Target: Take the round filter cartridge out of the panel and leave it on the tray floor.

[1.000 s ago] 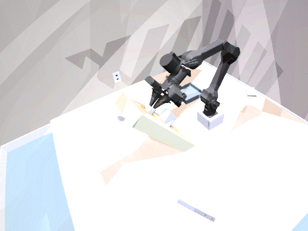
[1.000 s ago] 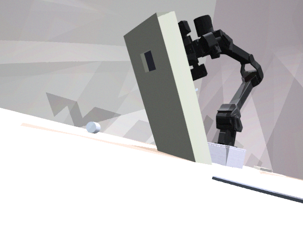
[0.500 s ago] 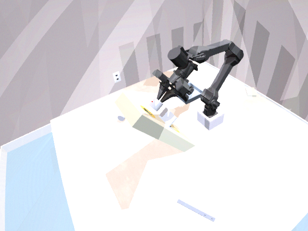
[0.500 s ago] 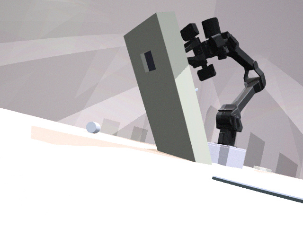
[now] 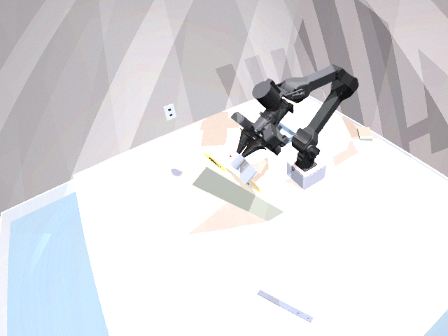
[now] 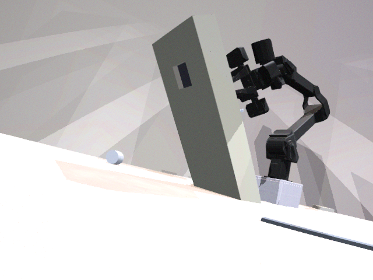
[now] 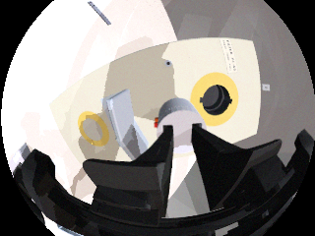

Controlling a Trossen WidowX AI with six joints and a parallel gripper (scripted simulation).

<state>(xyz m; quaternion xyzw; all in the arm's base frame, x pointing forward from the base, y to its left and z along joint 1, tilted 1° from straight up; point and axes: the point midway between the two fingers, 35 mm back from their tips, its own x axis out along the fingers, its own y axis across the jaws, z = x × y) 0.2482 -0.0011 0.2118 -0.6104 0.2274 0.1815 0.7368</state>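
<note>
The filter cartridge [image 7: 176, 107], a pale grey cylinder, is out of its socket and stands in front of the panel [image 7: 197, 59] [image 5: 224, 190] [image 6: 192, 120] in the wrist view. My gripper [image 7: 181, 130] [image 5: 241, 155] is shut on it, with the fingertips at the slots on its face. The socket [image 7: 217, 99] is dark and empty inside a yellow ring, right of the cartridge in the wrist view. In the exterior view the panel hides the fingertips and cartridge. The blue tray [image 5: 288, 132] is mostly hidden behind the arm in the top view.
A pale grey angled bracket [image 7: 120, 115] [image 5: 248, 173] stands out from the panel, left of the cartridge in the wrist view. Beyond it is a second yellow ring [image 7: 83, 128]. A small grey cylinder [image 5: 176, 172] [image 6: 114, 157] and a metal strip [image 5: 285, 306] [image 6: 316, 233] lie on the table.
</note>
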